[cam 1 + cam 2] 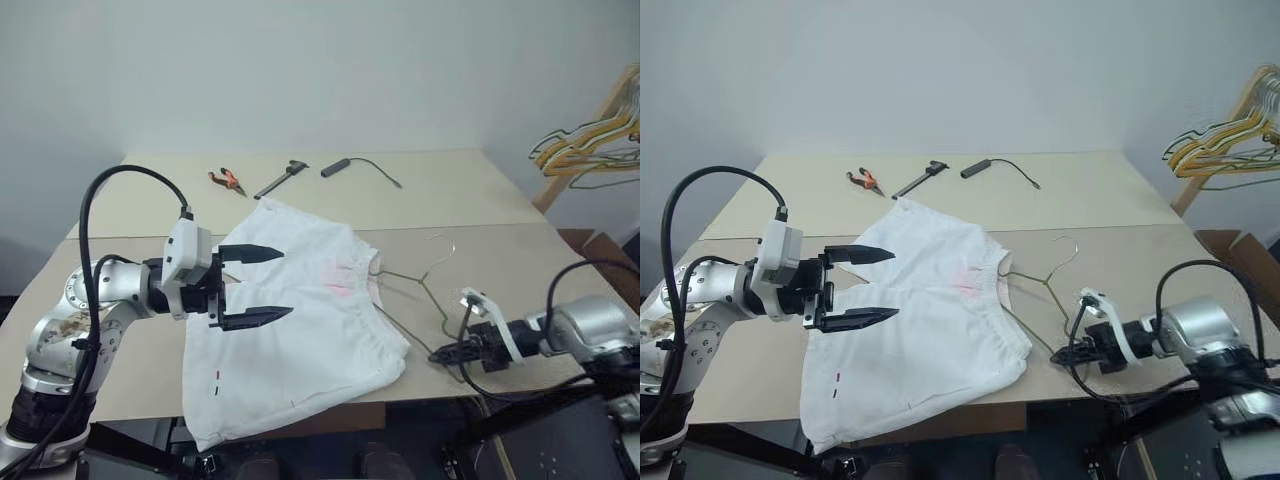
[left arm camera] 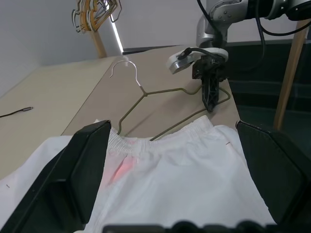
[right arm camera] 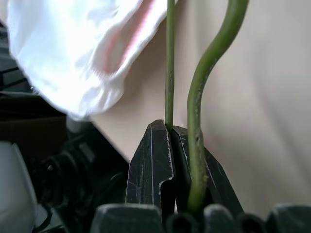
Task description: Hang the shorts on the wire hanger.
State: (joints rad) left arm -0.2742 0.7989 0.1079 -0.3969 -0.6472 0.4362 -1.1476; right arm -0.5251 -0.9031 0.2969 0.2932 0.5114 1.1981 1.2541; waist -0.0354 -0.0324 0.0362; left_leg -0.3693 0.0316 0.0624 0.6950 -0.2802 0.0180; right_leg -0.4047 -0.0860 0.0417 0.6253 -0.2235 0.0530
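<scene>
- The left pincer (image 1: 255,286) hovers at about 9 o'clock of the scene, level and pointing toward 3 o'clock; its two black fingers (image 2: 80,170) stand wide apart with nothing between them, well above the shorts
- The shorts (image 1: 300,330) lie spread flat on the beige worktop (image 1: 120,330) near the middle; white, with a faint pink-red print near the elastic waist, which faces 3 o'clock; the legs spread toward about 10 and 8 o'clock and one hem hangs over the worktop's near edge
- Beyond them, toward 12 o'clock, lie orange-handled pliers (image 1: 228,181), a dark caliper-like tool (image 1: 281,178) and a black stick with a thin cable (image 1: 336,167)
- The wire hanger (image 1: 420,290) is held slightly raised at the shorts' 3 o'clock side; its hook points to about 1 o'clock, and part of its triangle is tucked in at the waistband
- The right pincer (image 1: 447,352) sits at about 4 o'clock, fingers clamped together on the wire hanger's outer corner; the right wrist view shows the green wire pinched between the closed tips
- A bunch of yellow and wooden hangers (image 1: 590,140) hangs at 2 o'clock, off the worktop
</scene>
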